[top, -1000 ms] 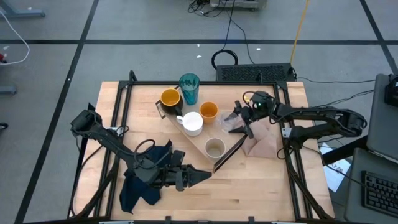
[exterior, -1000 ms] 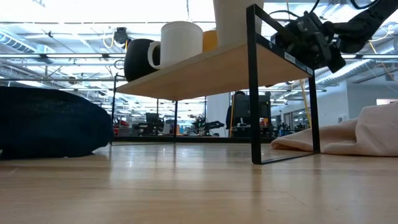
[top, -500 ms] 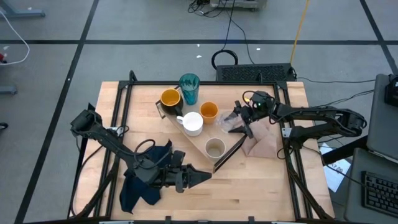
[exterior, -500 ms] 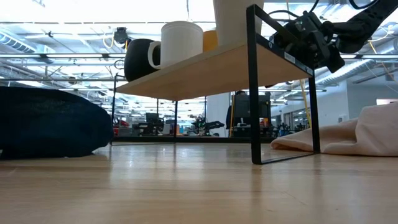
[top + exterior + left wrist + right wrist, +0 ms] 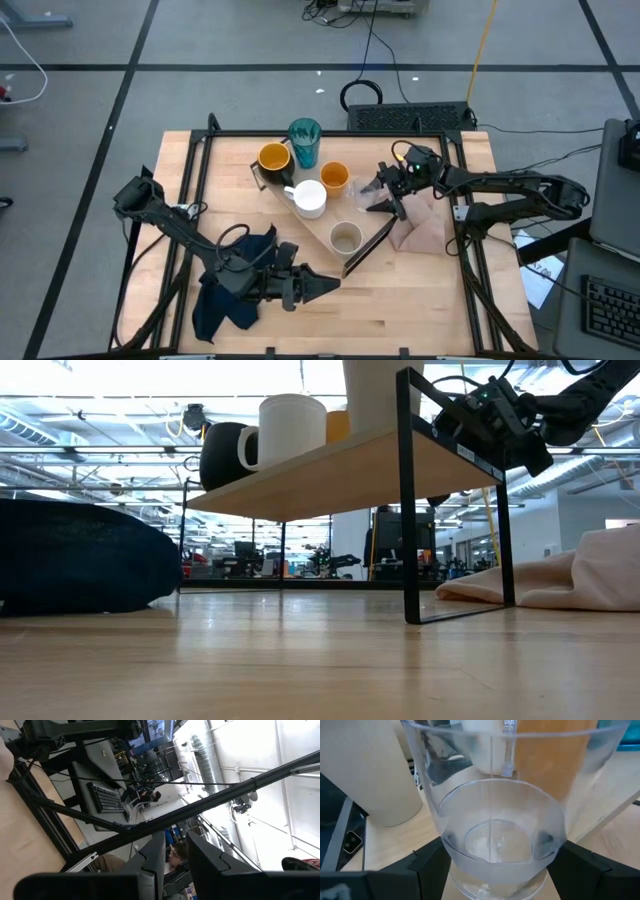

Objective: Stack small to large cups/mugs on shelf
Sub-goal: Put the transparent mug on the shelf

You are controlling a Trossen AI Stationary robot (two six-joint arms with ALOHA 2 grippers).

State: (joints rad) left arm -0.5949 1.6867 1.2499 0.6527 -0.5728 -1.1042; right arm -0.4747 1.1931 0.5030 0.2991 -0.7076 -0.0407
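Observation:
The light-wood shelf (image 5: 372, 238) runs slantwise across the table's middle. On it stand the yellow-orange mug (image 5: 273, 157), teal tumbler (image 5: 304, 141), small orange cup (image 5: 336, 178), white mug (image 5: 309, 197) and beige-grey cup (image 5: 345, 238). My right gripper (image 5: 374, 196) is over the shelf's right part, holding the small clear cup (image 5: 490, 820). My left gripper (image 5: 328, 285) hovers slightly open near the table's front, beside a dark blue cloth (image 5: 232, 292), with nothing in it. My right gripper pinches the clear cup's lower wall (image 5: 451, 845) between its two fingers (image 5: 427, 866), one on each side. The fingers come nearly level from the table's right side. The mouth points up. I cannot tell whether the cup's bottom touches the shelf.
A pinkish-beige cloth (image 5: 420, 228) lies on the table right of the shelf's near end. The shelf stands on dark end supports (image 5: 408, 500) with open room under it. Bare wood lies in front of the shelf (image 5: 420, 300).
My right gripper has rolled a little at the wrist with the clear cup and has stayed in place. The other cups have kept still.

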